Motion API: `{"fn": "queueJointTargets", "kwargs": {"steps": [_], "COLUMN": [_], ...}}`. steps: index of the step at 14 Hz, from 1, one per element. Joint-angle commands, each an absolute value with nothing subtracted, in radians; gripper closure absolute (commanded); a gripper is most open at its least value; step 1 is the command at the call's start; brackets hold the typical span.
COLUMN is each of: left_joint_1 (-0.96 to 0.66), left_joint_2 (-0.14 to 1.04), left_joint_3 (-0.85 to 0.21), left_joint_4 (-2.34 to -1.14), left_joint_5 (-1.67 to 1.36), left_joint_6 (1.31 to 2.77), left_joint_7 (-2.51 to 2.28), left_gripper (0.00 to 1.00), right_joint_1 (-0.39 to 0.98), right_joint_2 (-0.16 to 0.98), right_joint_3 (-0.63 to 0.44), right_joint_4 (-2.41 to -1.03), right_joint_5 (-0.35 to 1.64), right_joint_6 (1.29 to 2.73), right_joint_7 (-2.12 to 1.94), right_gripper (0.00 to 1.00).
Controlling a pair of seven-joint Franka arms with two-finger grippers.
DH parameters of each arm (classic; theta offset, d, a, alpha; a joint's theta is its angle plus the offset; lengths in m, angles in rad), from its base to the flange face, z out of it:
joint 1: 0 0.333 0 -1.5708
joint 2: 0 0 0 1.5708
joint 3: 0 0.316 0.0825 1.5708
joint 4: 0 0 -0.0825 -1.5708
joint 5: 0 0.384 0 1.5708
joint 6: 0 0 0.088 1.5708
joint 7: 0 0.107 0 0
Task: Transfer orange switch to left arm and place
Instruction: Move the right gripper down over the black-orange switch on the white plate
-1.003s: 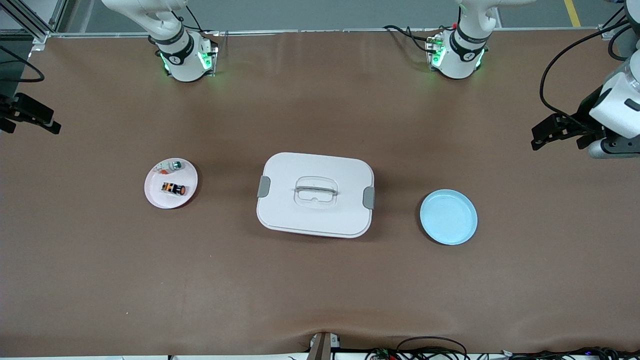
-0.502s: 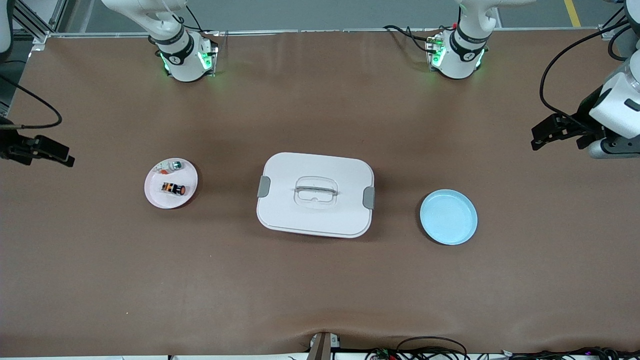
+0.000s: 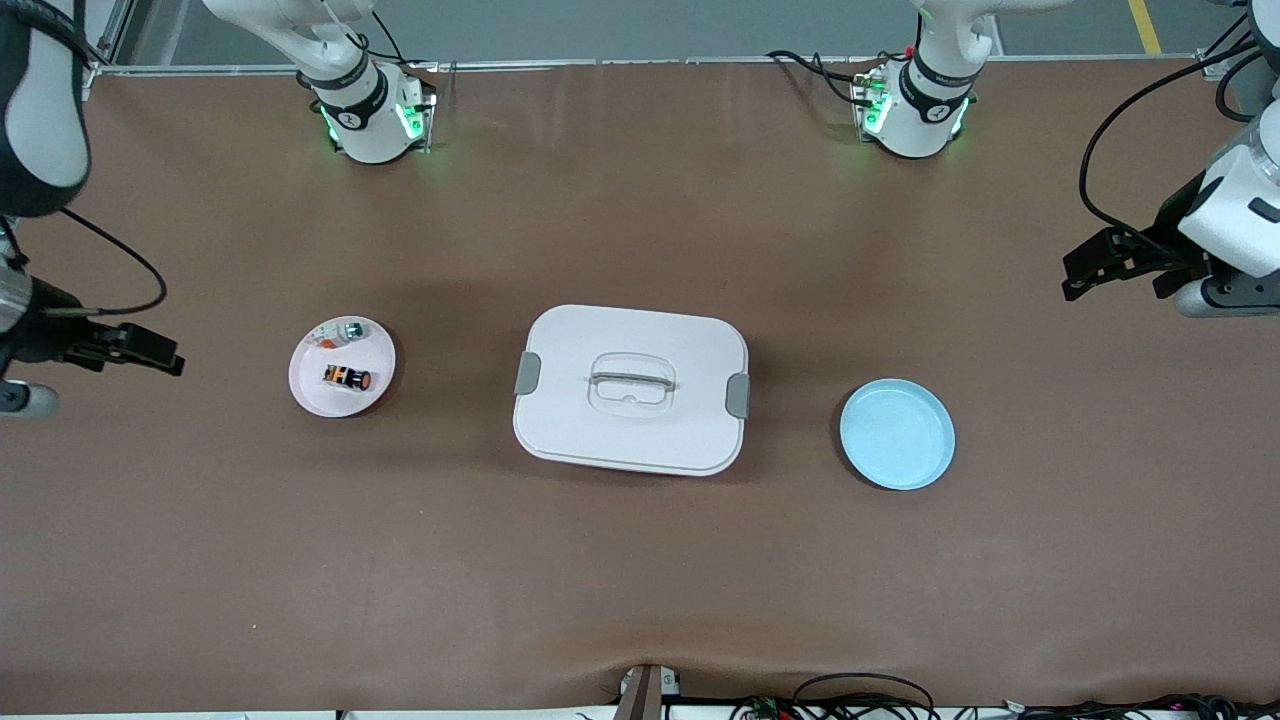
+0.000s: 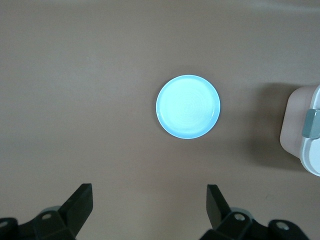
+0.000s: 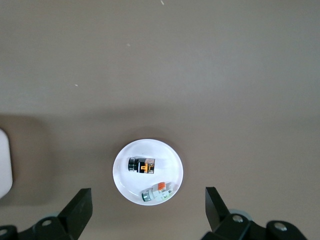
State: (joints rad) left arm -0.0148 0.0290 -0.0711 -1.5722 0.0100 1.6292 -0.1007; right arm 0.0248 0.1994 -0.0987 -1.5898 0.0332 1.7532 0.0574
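Orange switch (image 3: 347,377) on pink plate (image 3: 310,395)

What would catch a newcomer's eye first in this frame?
The big white box sits mid-table, between a pink plate toward the right arm's end and a bare blue plate toward the left arm's end. On the pink plate lie the orange switch and a small green-capped piece. The right gripper hangs open beside the pink plate; the left gripper waits open at the table's edge.

I see a matt brown table (image 3: 640,560) cover, smooth. The box (image 3: 630,330) looks like white plastic with a clear handle (image 3: 632,381). The blue plate (image 3: 897,434) has a slight sheen.
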Motion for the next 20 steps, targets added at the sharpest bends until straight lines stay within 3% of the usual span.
{"fn": "queueJointTargets", "kwargs": {"steps": [1,11,20], "left_joint_1": [-0.018,-0.018,-0.018], "left_joint_2": [0.032,0.035,0.034], "left_joint_3": [-0.064,-0.064,-0.066], "left_joint_4": [-1.557,-1.557,-1.557], "left_joint_5": [0.008,0.008,0.008], "left_joint_6": [1.609,1.609,1.609], "left_joint_7": [-0.101,-0.104,-0.104], "left_gripper": [0.0,0.0,0.0], "right_joint_1": [0.043,0.07,0.106], "right_joint_2": [0.176,0.184,0.294], "right_joint_3": [-0.094,-0.09,-0.089], "right_joint_4": [-1.701,-2.176,-2.218], "right_joint_5": [0.026,0.041,0.043], "right_joint_6": [1.819,2.405,2.535], "right_joint_7": [0.153,0.153,0.153], "right_gripper": [0.0,0.0,0.0]}}
